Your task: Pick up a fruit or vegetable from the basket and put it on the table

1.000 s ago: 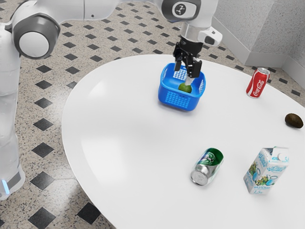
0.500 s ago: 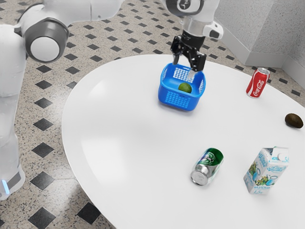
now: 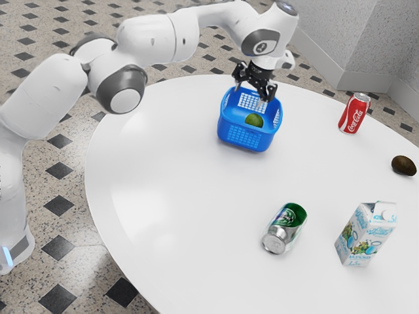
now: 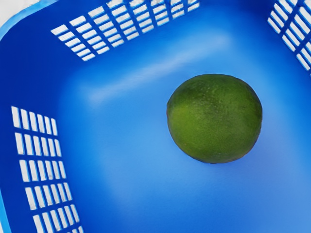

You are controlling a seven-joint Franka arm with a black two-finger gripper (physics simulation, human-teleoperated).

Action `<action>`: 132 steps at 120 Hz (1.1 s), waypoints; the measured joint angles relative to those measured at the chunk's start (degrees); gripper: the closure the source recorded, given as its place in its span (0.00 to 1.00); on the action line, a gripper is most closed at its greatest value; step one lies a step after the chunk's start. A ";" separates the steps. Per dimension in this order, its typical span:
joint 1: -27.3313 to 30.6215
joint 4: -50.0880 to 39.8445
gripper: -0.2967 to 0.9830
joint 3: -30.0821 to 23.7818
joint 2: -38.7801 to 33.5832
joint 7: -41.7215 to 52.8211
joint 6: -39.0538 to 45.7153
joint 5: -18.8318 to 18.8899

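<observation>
My gripper (image 3: 250, 96) is over the back part of the blue basket (image 3: 242, 136), its two fingers spread apart with nothing between them. Inside the basket lies a round green lime (image 3: 254, 120), a little lower than the fingers and towards the basket's front wall. In the wrist view the same lime (image 4: 214, 119) rests on the floor of the basket (image 4: 126, 145), clear of the slotted walls.
A green can (image 3: 285, 228) lies on its side on the white table (image 3: 177, 196). Beside it stands a milk carton (image 3: 365, 233) and beyond it a red cola can (image 3: 354, 114). A dark avocado (image 3: 404, 165) is near the exterior view's right edge.
My fingers have drawn back from beside the lime towards the basket's rear, and the hand has tilted. The arm's links have swung into a different bend. The lime and basket have stayed put.
</observation>
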 joint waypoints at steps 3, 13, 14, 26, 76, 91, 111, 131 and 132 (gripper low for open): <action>0.23 0.27 0.23 -0.07 0.57 0.09 0.74 -0.58; 1.41 2.43 0.23 -0.74 3.63 0.61 2.86 -3.33; 1.48 2.55 0.23 -0.81 3.81 0.68 3.07 -3.55; 3.39 3.21 0.23 -2.82 5.08 1.66 5.27 -5.66; 3.93 3.66 0.23 -3.36 7.81 4.93 9.54 -7.41; 4.68 3.65 0.23 -3.46 7.95 5.55 10.12 -7.45; 4.99 3.69 0.23 -3.97 9.17 6.25 10.82 -7.47; 6.12 3.68 0.23 -4.91 10.23 6.80 11.65 -7.47; 6.19 3.68 0.23 -4.93 10.27 6.83 11.68 -7.47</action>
